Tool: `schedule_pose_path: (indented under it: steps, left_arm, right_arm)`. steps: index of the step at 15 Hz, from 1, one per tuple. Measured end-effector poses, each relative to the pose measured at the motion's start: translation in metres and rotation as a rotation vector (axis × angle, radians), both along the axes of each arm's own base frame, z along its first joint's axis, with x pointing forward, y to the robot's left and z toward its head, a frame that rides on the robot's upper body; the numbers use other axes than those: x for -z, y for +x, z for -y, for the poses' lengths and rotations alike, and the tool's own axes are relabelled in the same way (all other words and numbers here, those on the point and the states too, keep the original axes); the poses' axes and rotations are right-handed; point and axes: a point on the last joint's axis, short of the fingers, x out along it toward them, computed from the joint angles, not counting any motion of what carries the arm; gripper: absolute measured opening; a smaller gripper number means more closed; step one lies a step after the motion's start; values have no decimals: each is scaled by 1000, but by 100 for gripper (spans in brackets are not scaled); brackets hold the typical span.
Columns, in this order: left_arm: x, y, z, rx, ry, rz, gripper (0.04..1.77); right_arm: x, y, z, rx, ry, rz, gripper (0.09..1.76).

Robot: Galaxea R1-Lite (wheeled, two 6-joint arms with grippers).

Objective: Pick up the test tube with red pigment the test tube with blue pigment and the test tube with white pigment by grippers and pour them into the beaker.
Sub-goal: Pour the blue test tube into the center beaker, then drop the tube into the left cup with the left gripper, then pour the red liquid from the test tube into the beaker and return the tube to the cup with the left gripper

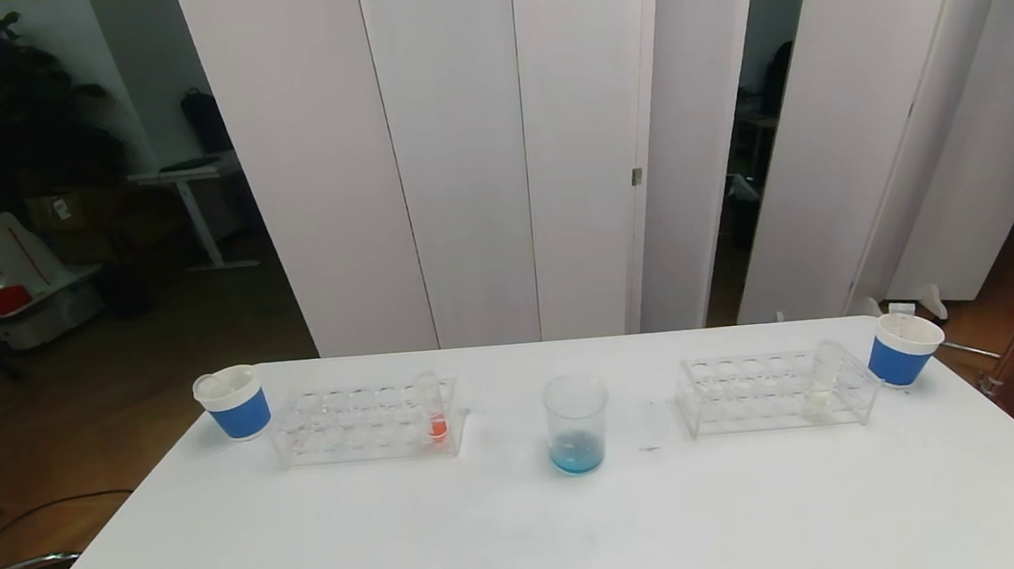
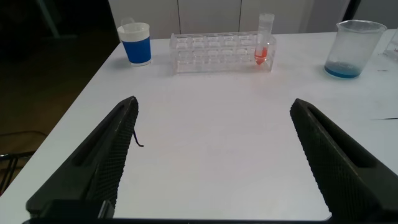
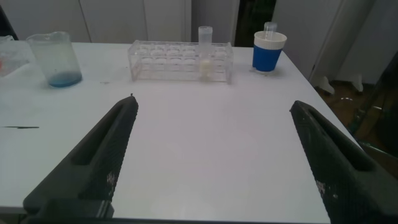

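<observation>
Fingers of left gripper (image 2: 211, 162) spread wide, holding nothing, low over the near counter (image 1: 400, 542); right gripper (image 3: 211, 162) the same on its side.

Beaker (image 1: 577, 424) stands mid-counter with blue liquid at its bottom. Red tube (image 1: 433, 407) upright in the left rack (image 1: 365, 422); white tube (image 1: 821, 378) upright in the right rack (image 1: 778, 392). No blue tube seen in either rack.

Risks, as judged: thin clear tubes may slip or tilt in a wide grasp; lifting at an angle could drag the light rack; an over-tilted pour could miss the beaker's mouth.

A paper cup (image 1: 233, 402) stands beside the left rack, another cup (image 1: 903, 348) beside the right; each holds what looks like an empty tube. Neither blocks the approach.
</observation>
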Motion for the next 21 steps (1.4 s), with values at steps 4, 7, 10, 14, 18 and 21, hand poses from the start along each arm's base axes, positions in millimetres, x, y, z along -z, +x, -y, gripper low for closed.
schedule_pose_path:
  steps: [4, 7, 10, 14, 18, 21]
  left_arm:
    - [0, 0, 0, 0, 0, -1, 175]
    - [0, 0, 0, 0, 0, -1, 175]
    - [0, 0, 0, 1, 3, -1, 175]
    - [0, 0, 0, 0, -1, -2, 175]
    - [0, 0, 0, 0, -2, -1, 175]
    - [0, 0, 0, 0, -3, -2, 175]
  right_arm:
    - [0, 0, 0, 0, 0, 0, 175]
    - [0, 0, 0, 0, 0, 0, 175]
    - [0, 0, 0, 0, 0, 0, 175]
    - [0, 0, 0, 0, 0, 0, 175]
    - [0, 0, 0, 0, 0, 0, 175]
    - [0, 0, 0, 0, 0, 0, 175]
